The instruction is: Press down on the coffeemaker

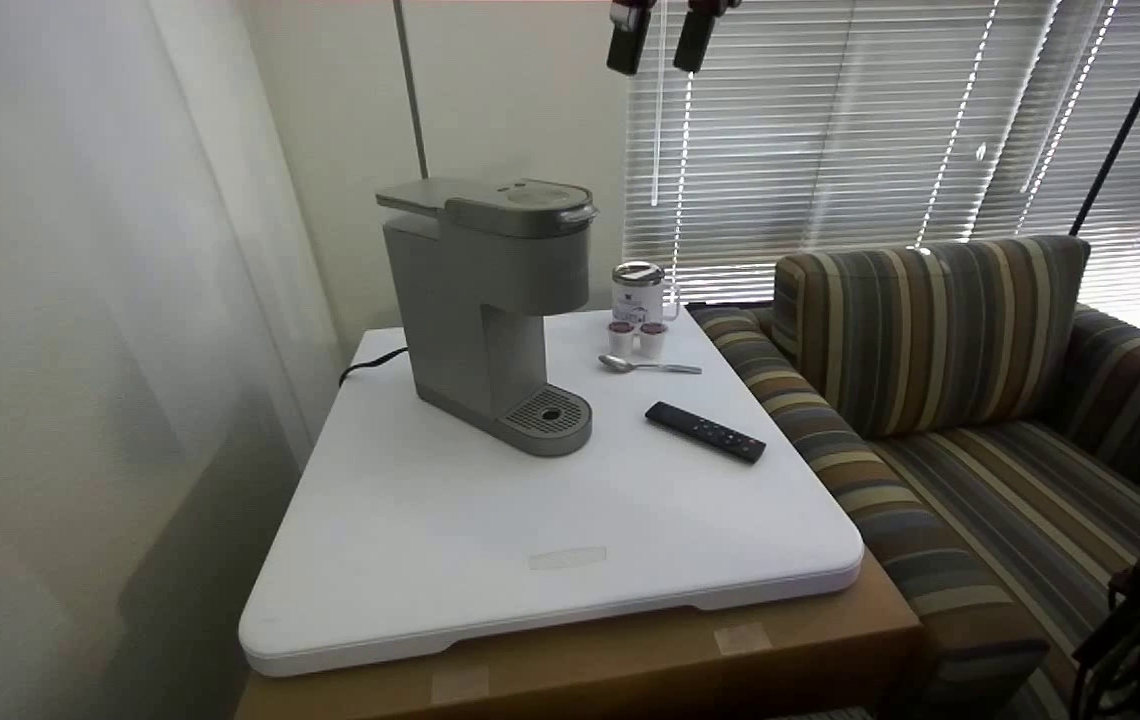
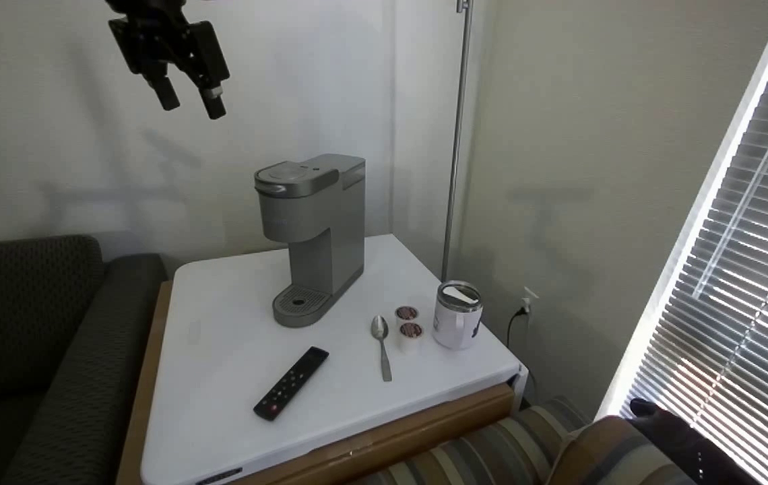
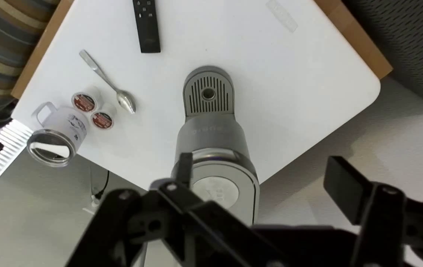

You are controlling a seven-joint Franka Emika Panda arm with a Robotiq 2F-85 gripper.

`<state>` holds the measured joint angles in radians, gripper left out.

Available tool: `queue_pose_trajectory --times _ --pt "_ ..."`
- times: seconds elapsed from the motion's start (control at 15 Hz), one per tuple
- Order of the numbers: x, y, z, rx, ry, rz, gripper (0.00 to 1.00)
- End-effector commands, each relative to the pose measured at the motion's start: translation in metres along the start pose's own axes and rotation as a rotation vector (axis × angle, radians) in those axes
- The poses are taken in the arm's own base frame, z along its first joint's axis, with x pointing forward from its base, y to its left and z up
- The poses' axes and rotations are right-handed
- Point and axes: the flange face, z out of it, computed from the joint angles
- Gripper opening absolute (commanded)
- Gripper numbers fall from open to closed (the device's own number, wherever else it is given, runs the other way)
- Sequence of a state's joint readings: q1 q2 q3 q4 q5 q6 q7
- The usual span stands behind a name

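I have the tool [image 2: 193, 110] up high, fingers [image 3: 345, 190] pointing down and spread wide; below it, well apart, the coffeemaker [image 2: 316, 214] stands upright on the desk [image 2: 226, 310], and farther from the tool lie a black remote [image 2: 291, 382] and a spoon [image 2: 383, 350]

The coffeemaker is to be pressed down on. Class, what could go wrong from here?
The tool hangs higher than the coffeemaker, jaws apart; pressing that way might land off-centre and tip it.
The mug stands beside the pods, not on the drip base; if pressing starts a brew, coffee would likely miss it.
A hard push could slide the coffeemaker, perhaps tugging the black cord behind it.
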<state>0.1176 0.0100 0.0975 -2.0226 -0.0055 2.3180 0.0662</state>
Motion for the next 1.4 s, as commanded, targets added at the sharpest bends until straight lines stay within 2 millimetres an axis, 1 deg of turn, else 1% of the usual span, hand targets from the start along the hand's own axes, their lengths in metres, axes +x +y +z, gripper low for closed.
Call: queue_pose_trajectory --times 0.0,0.27,0.53,0.6,0.67,1.0,1.33 --pt "0.038 0.014 0.006 -0.024 -0.009 -0.084 0.60" --pt "0.068 0.020 0.018 -0.042 -0.005 -0.100 0.30" --pt "0.084 0.013 0.040 -0.042 -0.023 -0.043 0.03" --pt "0.087 0.012 0.045 -0.039 -0.024 -0.032 0.00" --pt "0.090 0.012 0.049 -0.039 -0.027 -0.020 0.00" --pt "0.099 0.013 0.072 -0.036 -0.030 0.028 0.00" --pt "0.104 0.016 0.095 -0.041 -0.055 0.061 0.00"
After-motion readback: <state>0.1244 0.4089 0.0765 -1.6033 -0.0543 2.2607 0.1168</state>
